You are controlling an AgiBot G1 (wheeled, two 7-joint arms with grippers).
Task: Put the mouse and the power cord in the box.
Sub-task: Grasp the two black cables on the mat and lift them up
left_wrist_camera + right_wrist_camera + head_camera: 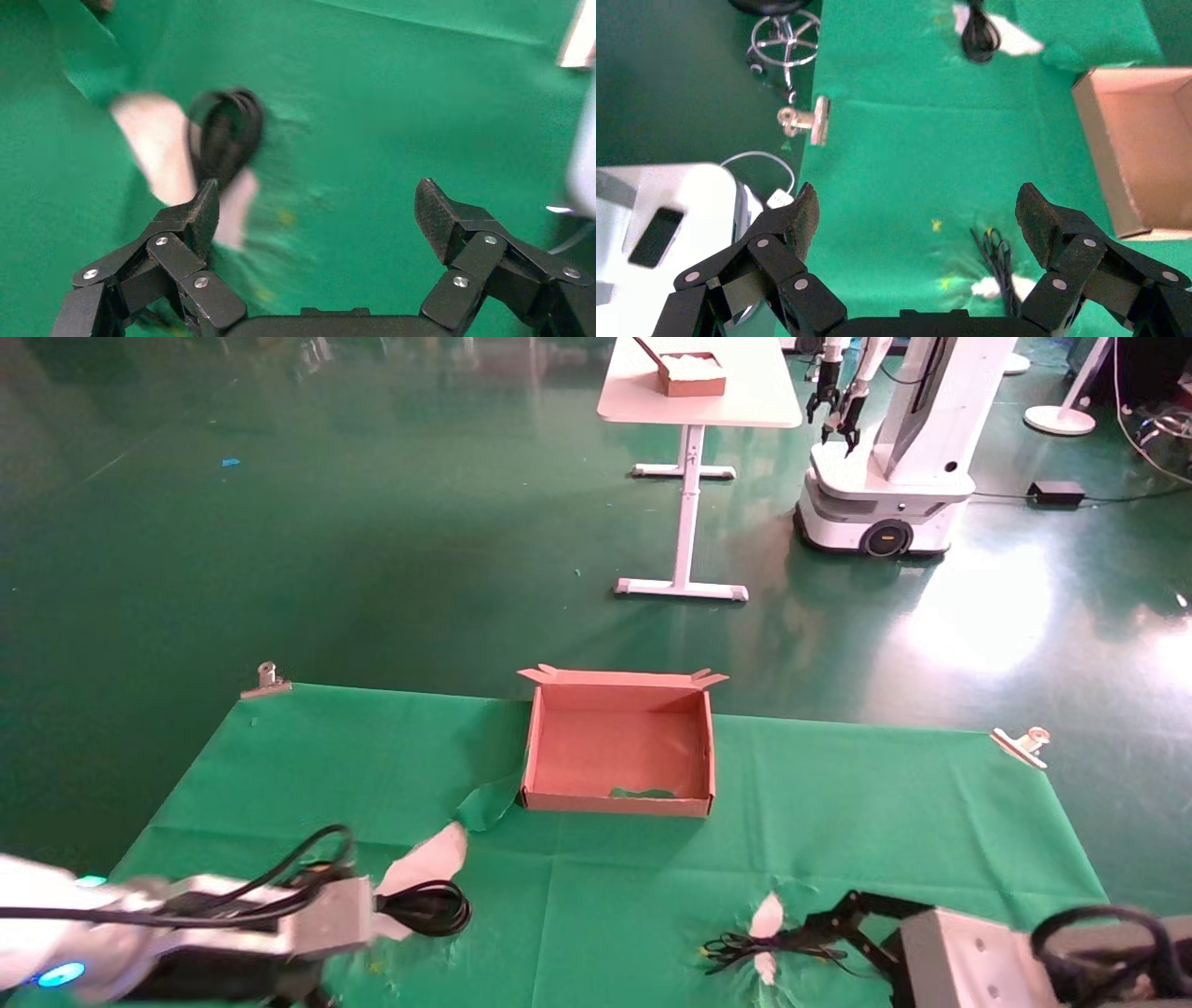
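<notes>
The reddish-brown box (619,747) stands open and empty at the table's far middle, also in the right wrist view (1137,140). The power cord (433,907), a black coil, lies on a white patch at the near left. My left gripper (320,210) hovers open just short of the power cord (225,133), which lies off one fingertip (204,210), not between the two. My right gripper (919,210) is open low over the near right, close to a thin black cable bundle (750,947) (1000,256). The mouse body is hidden.
The green cloth (838,822) is torn, with a folded flap (489,803) left of the box and white patches showing. Metal clips (267,680) (1022,744) pin its far corners. Beyond stand a white table (698,393) with a small brown box and another robot (894,449).
</notes>
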